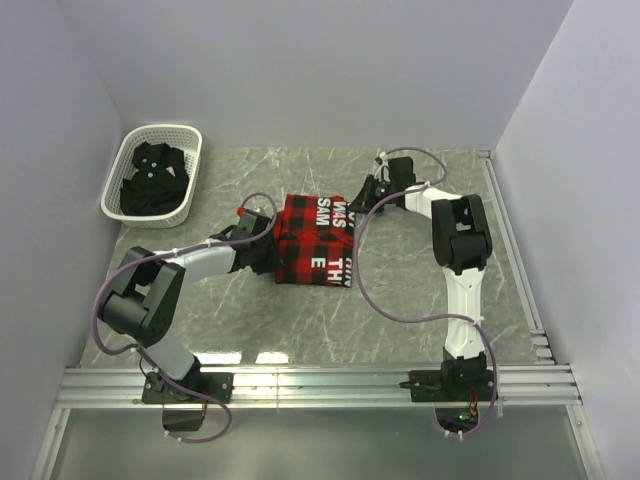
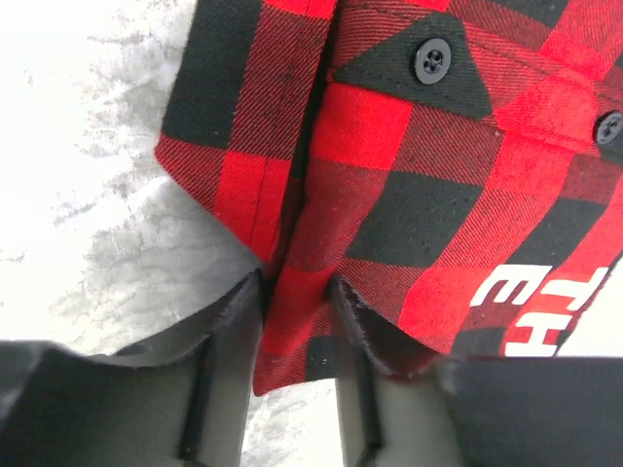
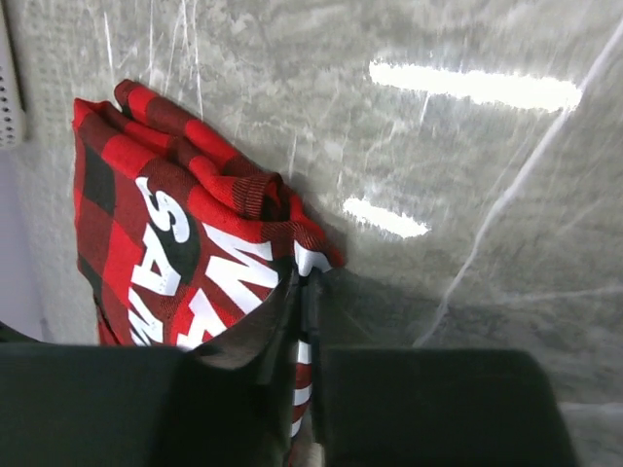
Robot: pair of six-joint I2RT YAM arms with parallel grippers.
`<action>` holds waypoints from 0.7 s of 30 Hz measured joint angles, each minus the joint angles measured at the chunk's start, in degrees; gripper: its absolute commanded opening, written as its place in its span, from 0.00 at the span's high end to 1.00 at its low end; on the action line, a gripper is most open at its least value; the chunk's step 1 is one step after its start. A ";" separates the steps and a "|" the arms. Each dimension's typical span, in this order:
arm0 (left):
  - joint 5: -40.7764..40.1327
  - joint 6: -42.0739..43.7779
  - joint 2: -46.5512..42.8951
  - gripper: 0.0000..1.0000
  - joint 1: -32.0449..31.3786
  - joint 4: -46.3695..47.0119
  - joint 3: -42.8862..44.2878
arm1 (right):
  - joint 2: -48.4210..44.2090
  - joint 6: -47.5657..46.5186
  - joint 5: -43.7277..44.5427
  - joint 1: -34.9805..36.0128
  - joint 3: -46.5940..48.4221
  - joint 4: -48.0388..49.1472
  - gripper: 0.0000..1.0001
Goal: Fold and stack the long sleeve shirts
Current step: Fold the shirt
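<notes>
Red-and-black flannel shirt [image 1: 312, 250] lay folded on the grey marbled table [image 1: 280, 325], stretched between the two pincers. Left gripper [image 2: 297, 290] was partly closed on a fold at the shirt's edge, with cloth filling the space between its fingers. Right gripper [image 3: 300, 282] was pinched almost together on the opposite corner, beside white lettering. Black shirt [image 1: 152, 180] sat in a white basket [image 1: 160, 130], well beyond the left gripper.

We are seeing the red-and-black flannel shirt [image 1: 315, 240] lying folded into a rough square mid-worktop, with white lettering showing. We are seeing the black shirt [image 1: 152, 180] lying crumpled in the basket [image 1: 160, 130] at the far left corner.
</notes>
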 measured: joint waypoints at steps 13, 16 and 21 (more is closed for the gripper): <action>-1.73 7.19 10.99 0.49 7.41 -10.82 16.74 | -18.38 9.79 4.35 0.59 -29.75 7.98 1.00; -2.64 10.97 16.63 0.48 8.37 -12.66 25.20 | -23.78 15.67 5.03 2.99 -39.08 12.41 1.00; -2.99 18.01 25.18 0.47 9.18 -13.29 38.18 | -30.12 26.84 6.25 13.05 -50.27 19.28 0.84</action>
